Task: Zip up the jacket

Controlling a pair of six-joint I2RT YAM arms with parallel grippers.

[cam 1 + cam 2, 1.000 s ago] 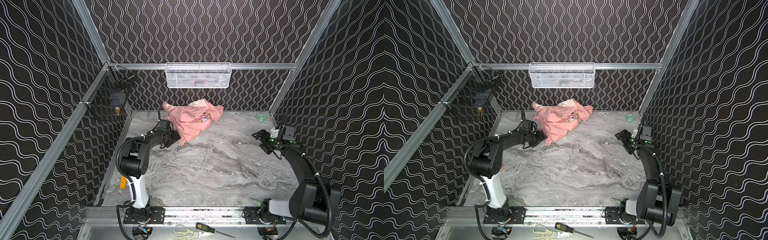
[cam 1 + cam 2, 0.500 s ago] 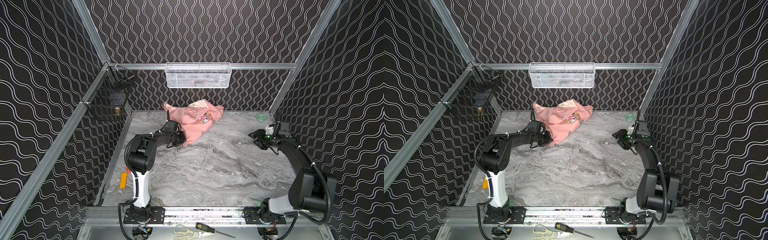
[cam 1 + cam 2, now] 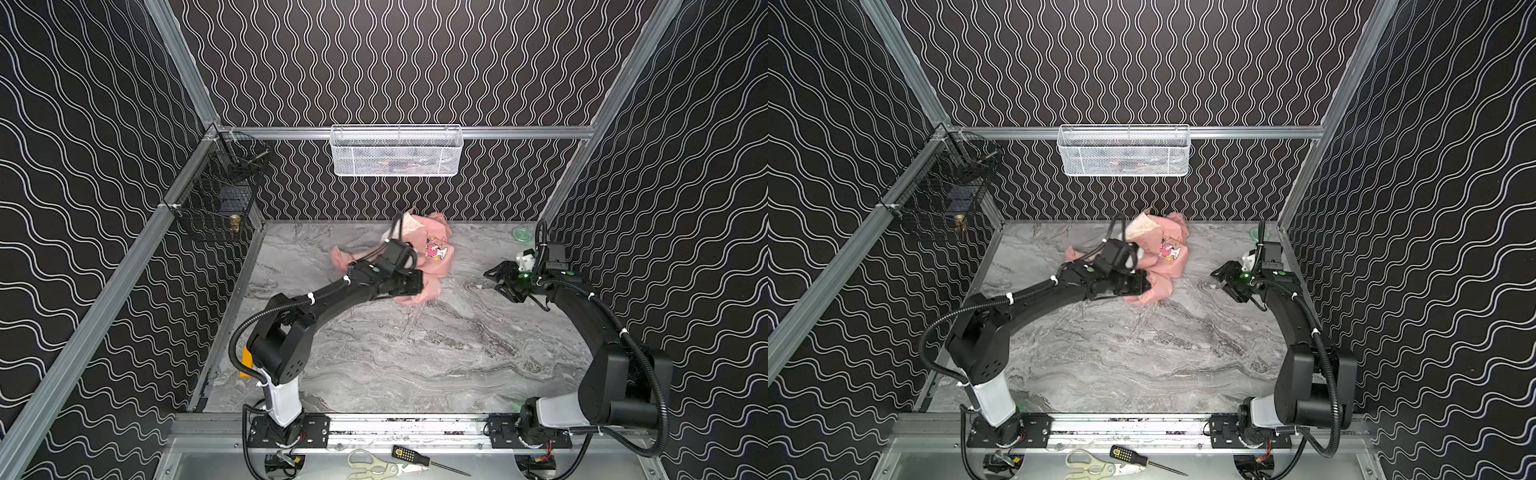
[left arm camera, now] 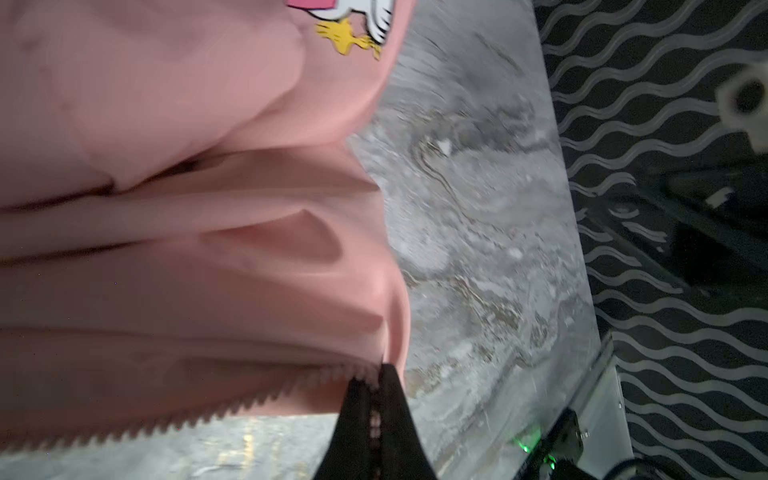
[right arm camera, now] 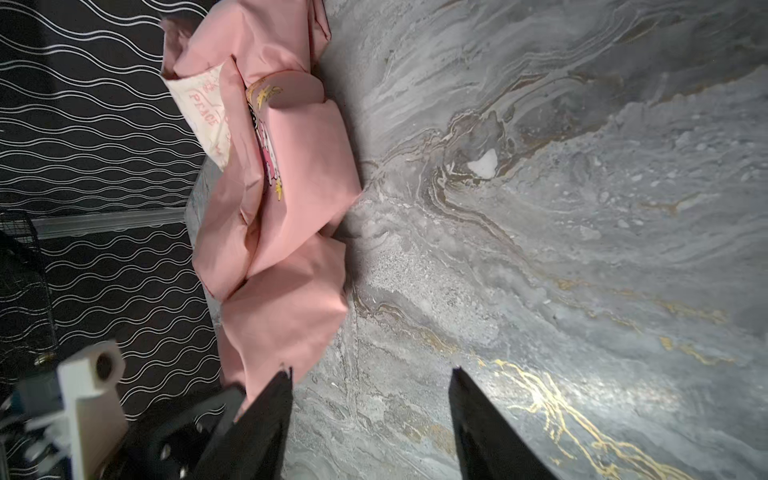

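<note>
Salmon-pink jacket [image 5: 291,174], grey marbled table [image 3: 415,353], wavy-lined black walls [image 3: 374,62]

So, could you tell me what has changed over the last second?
The left hand swung rightward across the jacket and closed on its toothed zipper edge, dragging that fabric rightward. The right hand edged towards the jacket, open and empty. Everything else stayed put.

1. Counted one jacket [image 3: 444,268].
2. Logged two grippers: left gripper [image 4: 376,380], right gripper [image 5: 371,374].
3. Noted two baskets: white mesh basket [image 3: 397,153], black wire basket [image 3: 216,203].
4. At six o'clock lay one scissors [image 3: 395,469] and one screwdriver [image 3: 409,455].
5. At one o'clock sat one green disc [image 3: 521,234].
</note>
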